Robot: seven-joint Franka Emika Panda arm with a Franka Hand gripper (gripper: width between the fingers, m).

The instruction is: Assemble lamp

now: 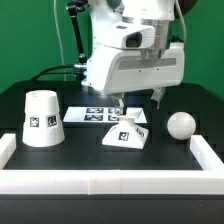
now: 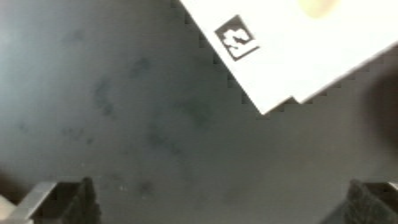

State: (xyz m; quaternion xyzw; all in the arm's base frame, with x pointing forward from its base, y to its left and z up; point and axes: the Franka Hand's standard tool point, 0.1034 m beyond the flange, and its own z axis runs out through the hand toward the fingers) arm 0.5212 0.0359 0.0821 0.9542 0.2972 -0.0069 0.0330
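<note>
The lamp base [image 1: 124, 134], low and sloped with a tag on its front, lies on the black table in the middle. The cone-shaped shade [image 1: 41, 118] stands at the exterior view's left. The ball-shaped bulb [image 1: 180, 124] rests at the exterior view's right. My gripper [image 1: 137, 102] hangs just behind and above the base, apart from it. In the wrist view my gripper [image 2: 217, 205] is open, its fingers [image 2: 63, 200] wide apart over bare table with nothing between them. A white tagged part [image 2: 294, 50], apparently the base, shows beyond them.
The marker board [image 1: 88, 114] lies flat behind the base, under the arm. A low white wall [image 1: 110, 182] borders the table at the front and both sides. Cables hang behind the arm at the back.
</note>
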